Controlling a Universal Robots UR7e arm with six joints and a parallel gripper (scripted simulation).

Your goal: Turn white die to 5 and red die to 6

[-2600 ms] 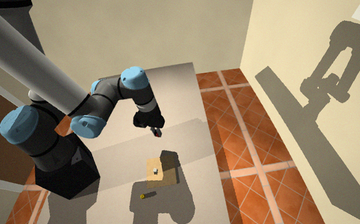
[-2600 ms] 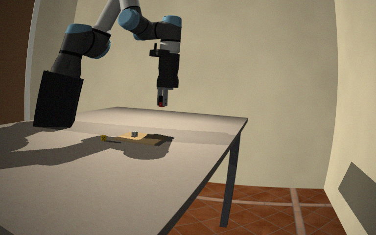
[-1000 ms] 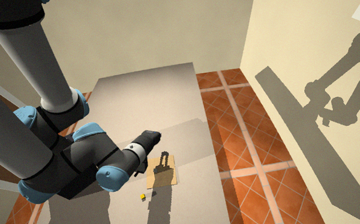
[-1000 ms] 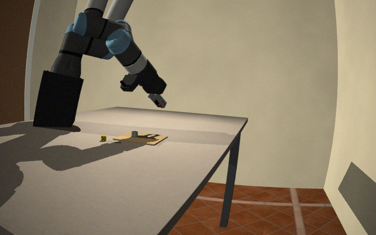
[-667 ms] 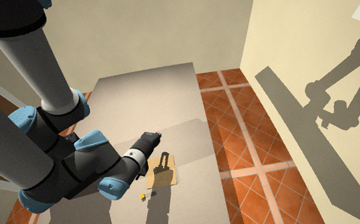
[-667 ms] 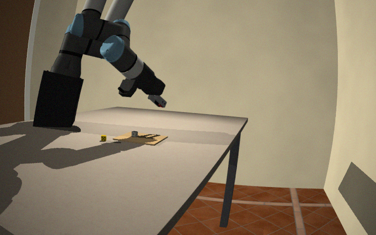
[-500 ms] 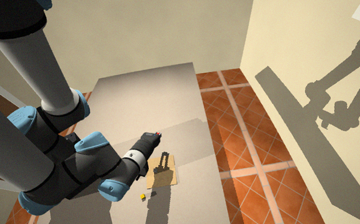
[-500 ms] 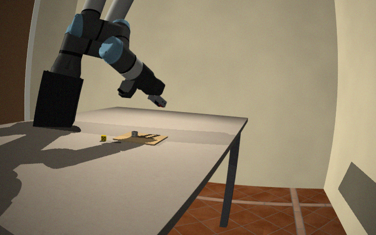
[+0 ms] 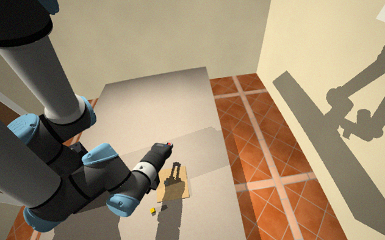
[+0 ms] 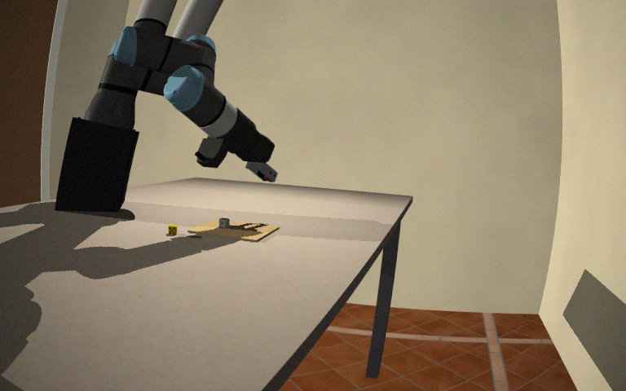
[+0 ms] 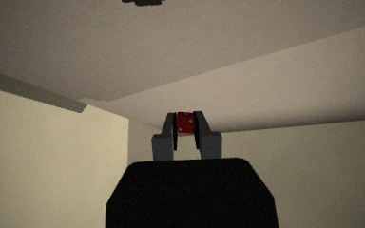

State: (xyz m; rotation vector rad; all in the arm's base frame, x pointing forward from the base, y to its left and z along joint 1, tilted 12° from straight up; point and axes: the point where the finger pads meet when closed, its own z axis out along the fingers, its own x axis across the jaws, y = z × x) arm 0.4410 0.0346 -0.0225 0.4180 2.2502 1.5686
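My gripper (image 11: 184,123) is shut on the red die (image 11: 184,123) and holds it high above the table, tilted towards the far edge. The gripper also shows in the top view (image 9: 169,145) and the exterior view (image 10: 266,176), with the red die a small spot at its tip. The tan mat (image 10: 234,229) lies flat on the table, partly in the arm's shadow. The white die (image 10: 224,222) sits on the mat near its left end. The yellow die (image 10: 172,229) lies on the table just left of the mat; it also shows in the top view (image 9: 151,210).
The arm's black base (image 10: 95,163) stands at the table's far left. The table's right edge (image 10: 350,285) drops to a tiled floor. A wall stands close on the right.
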